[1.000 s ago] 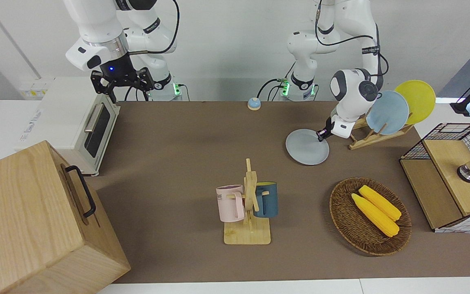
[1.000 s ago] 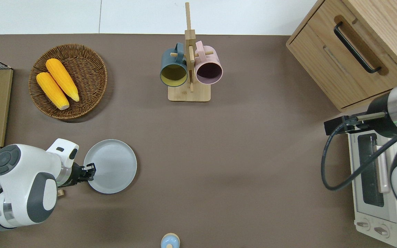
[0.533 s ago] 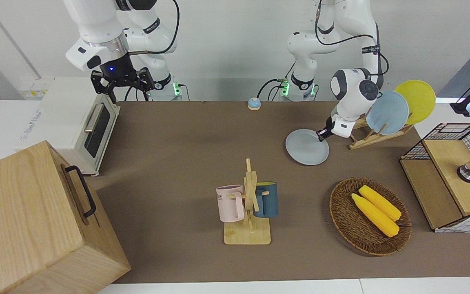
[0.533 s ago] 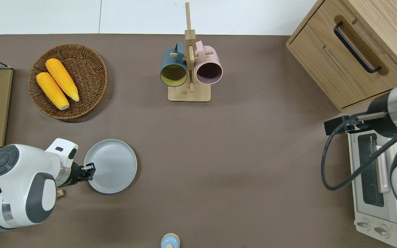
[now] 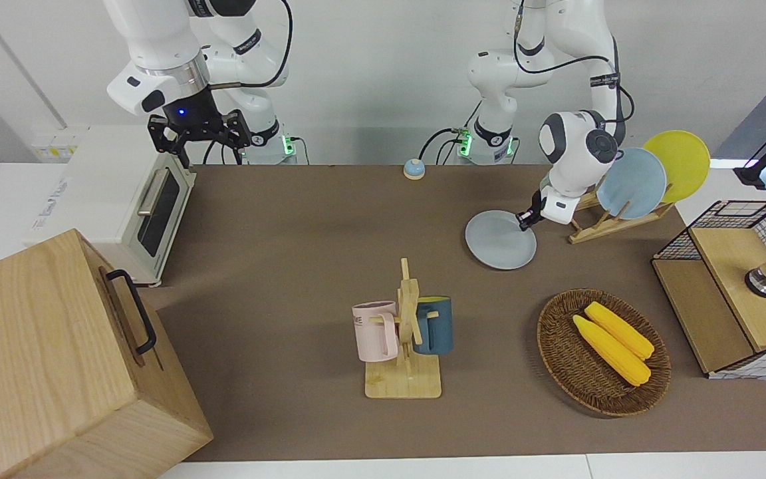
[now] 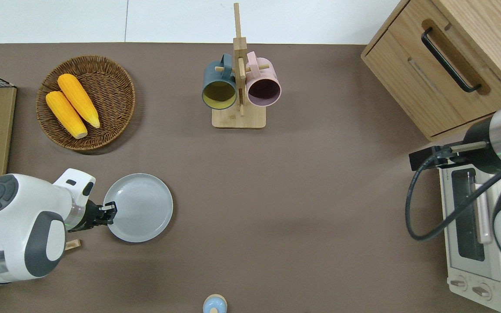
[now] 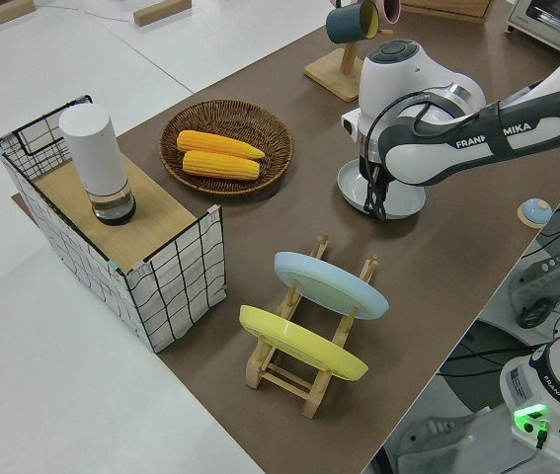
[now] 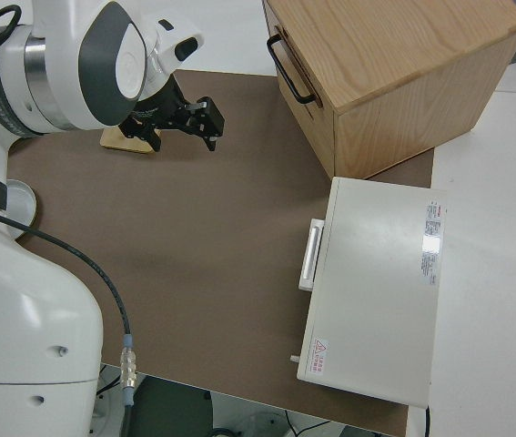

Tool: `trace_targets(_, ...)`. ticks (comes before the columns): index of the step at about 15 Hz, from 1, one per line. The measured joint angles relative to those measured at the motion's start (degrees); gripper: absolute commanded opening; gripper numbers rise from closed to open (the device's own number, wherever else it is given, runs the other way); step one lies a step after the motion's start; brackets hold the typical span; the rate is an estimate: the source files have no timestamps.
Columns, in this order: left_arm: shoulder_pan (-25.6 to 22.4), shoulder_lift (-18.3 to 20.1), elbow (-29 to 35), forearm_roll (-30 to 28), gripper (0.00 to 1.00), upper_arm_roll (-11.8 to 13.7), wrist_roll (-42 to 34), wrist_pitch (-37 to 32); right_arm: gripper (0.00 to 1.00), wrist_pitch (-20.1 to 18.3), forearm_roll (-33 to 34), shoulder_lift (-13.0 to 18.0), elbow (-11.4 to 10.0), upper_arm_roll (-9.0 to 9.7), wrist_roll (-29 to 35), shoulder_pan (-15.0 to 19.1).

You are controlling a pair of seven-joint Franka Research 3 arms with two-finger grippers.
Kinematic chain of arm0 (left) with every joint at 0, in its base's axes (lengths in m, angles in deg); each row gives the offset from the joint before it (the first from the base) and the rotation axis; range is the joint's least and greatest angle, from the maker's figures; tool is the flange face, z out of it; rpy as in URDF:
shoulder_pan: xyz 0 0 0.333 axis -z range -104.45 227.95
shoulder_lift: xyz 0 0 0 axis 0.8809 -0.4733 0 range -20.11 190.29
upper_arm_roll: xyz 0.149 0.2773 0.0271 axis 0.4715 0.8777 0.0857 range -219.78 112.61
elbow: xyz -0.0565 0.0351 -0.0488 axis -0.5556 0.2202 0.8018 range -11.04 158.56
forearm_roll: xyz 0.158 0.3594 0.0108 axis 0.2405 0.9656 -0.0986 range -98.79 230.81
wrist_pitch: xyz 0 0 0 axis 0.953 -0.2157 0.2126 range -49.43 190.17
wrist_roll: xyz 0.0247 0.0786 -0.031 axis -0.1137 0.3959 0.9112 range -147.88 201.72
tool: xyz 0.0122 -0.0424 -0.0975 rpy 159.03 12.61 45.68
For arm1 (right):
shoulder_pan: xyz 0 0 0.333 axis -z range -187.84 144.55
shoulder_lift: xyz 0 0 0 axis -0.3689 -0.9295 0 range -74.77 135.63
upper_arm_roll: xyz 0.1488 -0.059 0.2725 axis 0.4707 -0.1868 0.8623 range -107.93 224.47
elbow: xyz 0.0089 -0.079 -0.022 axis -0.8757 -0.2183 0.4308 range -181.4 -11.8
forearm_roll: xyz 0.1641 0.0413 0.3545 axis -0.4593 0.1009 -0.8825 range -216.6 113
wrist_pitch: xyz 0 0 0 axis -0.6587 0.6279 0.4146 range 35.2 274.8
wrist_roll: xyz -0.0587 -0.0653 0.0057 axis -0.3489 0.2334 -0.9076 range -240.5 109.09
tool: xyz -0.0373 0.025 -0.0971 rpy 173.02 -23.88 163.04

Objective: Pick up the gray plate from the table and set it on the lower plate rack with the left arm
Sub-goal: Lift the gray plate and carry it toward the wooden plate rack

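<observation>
The gray plate is just being lifted off the brown table, also seen in the front view and the left side view. My left gripper is shut on the plate's rim at the edge toward the left arm's end. The lower plate rack stands beside the plate, toward the left arm's end, and holds a light-blue plate and a yellow plate. In the left side view the rack shows free pegs at its end toward the gray plate. The right arm is parked, its gripper open.
A wicker basket with two corn cobs lies farther from the robots than the plate. A wire-sided box with a white cylinder stands at the left arm's end. A mug stand, a bell, a toaster oven and a wooden cabinet also stand here.
My left gripper has risen slightly, and the gray plate has moved a little with it. The right arm has not moved.
</observation>
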Motion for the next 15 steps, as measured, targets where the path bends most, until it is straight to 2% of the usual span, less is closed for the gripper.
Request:
trace_targets(7, -0.27, 0.09, -11.79, 11.0, 0.0, 0.54, 0.83, -15.13, 0.983, 0.0, 0.0, 0.0, 0.0, 0.0, 0.0, 0.0)
trace_targets(11, -0.28, 0.19, -16.31, 22.06, 0.0, 0.53, 3.0, -23.21, 0.983, 0.0, 0.0, 0.0, 0.0, 0.0, 0.0, 0.0)
trace_targets(15, -0.11, 0.4, -19.66, 29.2, 0.0, 0.36, 3.22, -28.98, 0.983, 0.0, 0.0, 0.0, 0.0, 0.0, 0.0, 0.0)
